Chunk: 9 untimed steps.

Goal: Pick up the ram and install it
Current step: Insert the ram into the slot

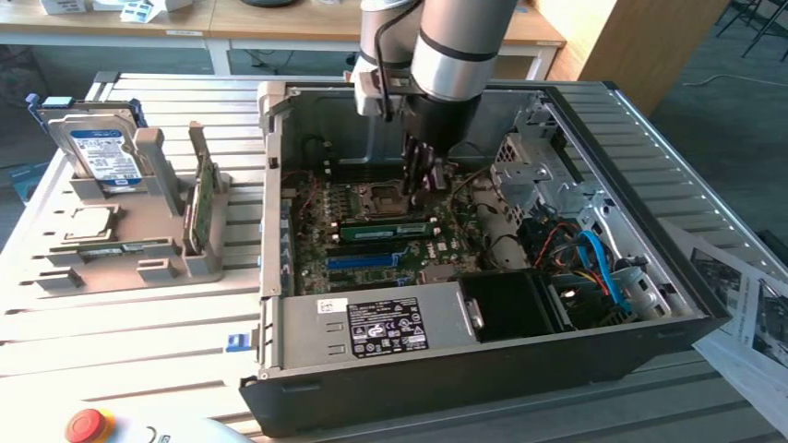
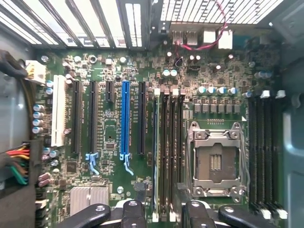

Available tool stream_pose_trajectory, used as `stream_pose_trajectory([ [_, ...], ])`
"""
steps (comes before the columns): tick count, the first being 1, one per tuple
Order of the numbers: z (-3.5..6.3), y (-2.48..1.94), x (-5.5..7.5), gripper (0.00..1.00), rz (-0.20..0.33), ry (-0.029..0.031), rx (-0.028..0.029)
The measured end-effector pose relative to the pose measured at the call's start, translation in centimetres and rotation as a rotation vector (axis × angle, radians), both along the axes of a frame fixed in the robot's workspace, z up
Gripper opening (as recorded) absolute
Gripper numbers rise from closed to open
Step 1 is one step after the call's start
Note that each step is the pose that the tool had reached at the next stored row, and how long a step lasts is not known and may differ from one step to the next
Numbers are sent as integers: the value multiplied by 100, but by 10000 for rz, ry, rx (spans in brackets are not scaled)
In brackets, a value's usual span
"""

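The arm reaches down into the open case [image 1: 689,314], which lies on its side on a slatted table [image 1: 136,323]. The gripper [image 1: 419,187] hangs over the motherboard [image 1: 323,242], close to the empty socket [image 1: 376,195]. Its claw is part open and pinches nothing. In the wrist view the two black fingers [image 2: 130,212] stand a little apart on either side of the bank of memory slots [image 2: 169,142] next to the socket. The ram [image 1: 388,229] is a green stick seated on edge in one of these slots. It runs level along the board, between the socket and the blue slot [image 1: 369,261], and lies just below the claw's tips. I cannot tell whether the tips touch it. At the near end of the case sits the power supply [image 1: 369,328] with its black label, and a bundle of blue and orange cables [image 1: 597,263] lies toward the exterior view's right. Outside the case, on the exterior view's left, a grey holder [image 1: 154,254] stands on the table. It carries a hard drive [image 1: 105,152] upright, a square chip [image 1: 87,224] lying flat, and another thin green board [image 1: 197,210] standing on edge. A red button [image 1: 87,425] sits at the table's near corner, and printed sheets [image 1: 745,305] lie on the exterior view's right.
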State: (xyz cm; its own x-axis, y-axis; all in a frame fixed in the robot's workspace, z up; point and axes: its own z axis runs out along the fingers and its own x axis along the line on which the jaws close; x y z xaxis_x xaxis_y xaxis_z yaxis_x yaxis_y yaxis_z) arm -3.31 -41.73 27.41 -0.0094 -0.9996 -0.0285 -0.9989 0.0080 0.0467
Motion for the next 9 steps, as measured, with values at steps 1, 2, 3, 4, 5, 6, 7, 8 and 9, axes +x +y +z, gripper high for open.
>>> stream_pose_trajectory([
  [1,31,0,0,37,0,0,-4],
  [2,61,0,0,37,0,0,-8],
  [3,93,0,0,37,0,0,-13],
  [4,126,0,0,37,0,1,-19],
  [5,158,0,0,37,0,0,-23],
  [6,193,0,0,37,0,0,-27],
  [7,228,0,0,37,0,0,-31],
  [8,261,0,0,37,0,0,-37],
  [9,293,0,0,37,-1,0,-41],
])
